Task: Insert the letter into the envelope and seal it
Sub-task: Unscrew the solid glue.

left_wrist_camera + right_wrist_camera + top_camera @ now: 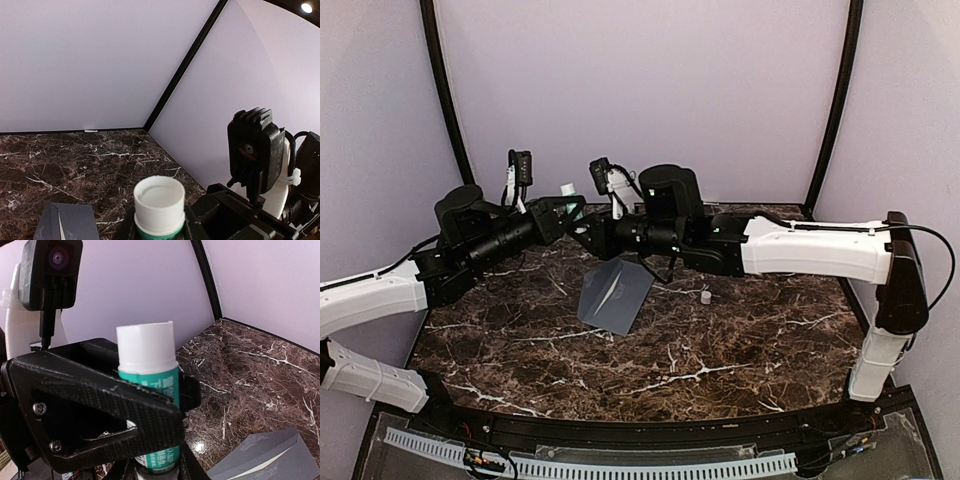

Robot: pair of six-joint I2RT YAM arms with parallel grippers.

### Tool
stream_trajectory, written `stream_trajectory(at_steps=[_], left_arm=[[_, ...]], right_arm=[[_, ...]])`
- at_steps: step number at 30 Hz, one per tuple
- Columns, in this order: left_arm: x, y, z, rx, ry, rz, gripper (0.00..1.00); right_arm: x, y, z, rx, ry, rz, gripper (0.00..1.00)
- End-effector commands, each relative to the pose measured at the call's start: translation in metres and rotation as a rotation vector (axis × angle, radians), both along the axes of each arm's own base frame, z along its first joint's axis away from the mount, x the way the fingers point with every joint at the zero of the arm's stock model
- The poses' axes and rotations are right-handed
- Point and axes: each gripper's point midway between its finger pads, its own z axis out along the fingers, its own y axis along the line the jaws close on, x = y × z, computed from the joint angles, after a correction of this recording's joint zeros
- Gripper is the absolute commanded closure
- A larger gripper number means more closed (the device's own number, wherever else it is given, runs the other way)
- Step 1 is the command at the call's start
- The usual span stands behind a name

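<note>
The slate-grey envelope (pixel 615 297) lies flat on the marble table, in front of and below both grippers. It also shows in the left wrist view (pixel 70 222) and the right wrist view (pixel 280 460). Of the letter, only a thin cream strip (pixel 257 468) shows at the envelope's flap edge. A teal glue stick (pixel 568 190) with a white end is held upright above the table's back middle. My left gripper (pixel 563 208) (pixel 159 231) is shut on its body. My right gripper (pixel 582 235) (pixel 155 474) is shut on its lower end.
A small white cap-like piece (pixel 706 296) lies on the table right of the envelope. The dark marble table (pixel 720 350) has lavender walls behind and at both sides, with black corner posts (pixel 832 105).
</note>
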Motion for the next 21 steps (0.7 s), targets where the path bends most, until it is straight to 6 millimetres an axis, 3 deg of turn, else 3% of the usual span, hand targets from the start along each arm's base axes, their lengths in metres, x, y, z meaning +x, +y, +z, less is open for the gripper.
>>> stream_trajectory(at_steps=[1,6,10,18,21], left_arm=[[-0.004,-0.002,0.020,-0.034,-0.037,-0.020,1.00],[-0.008,-0.003,0.025,-0.038,-0.054,-0.042,1.00],[-0.022,-0.007,0.033,-0.044,-0.103,-0.121,1.00],[-0.081,-0.017,0.053,-0.132,-0.226,-0.482,1.00],[-0.093,-0.016,0.058,-0.162,-0.252,-0.555,1.00]], right_arm=[[-0.002,0.005,0.015,0.032,-0.026,0.001,0.78],[-0.008,0.003,0.020,0.054,-0.032,0.038,0.88],[-0.026,-0.007,0.041,0.171,-0.036,0.172,0.90],[-0.074,-0.033,0.078,0.375,-0.055,0.491,0.91],[-0.087,-0.041,0.087,0.425,-0.067,0.569,0.90]])
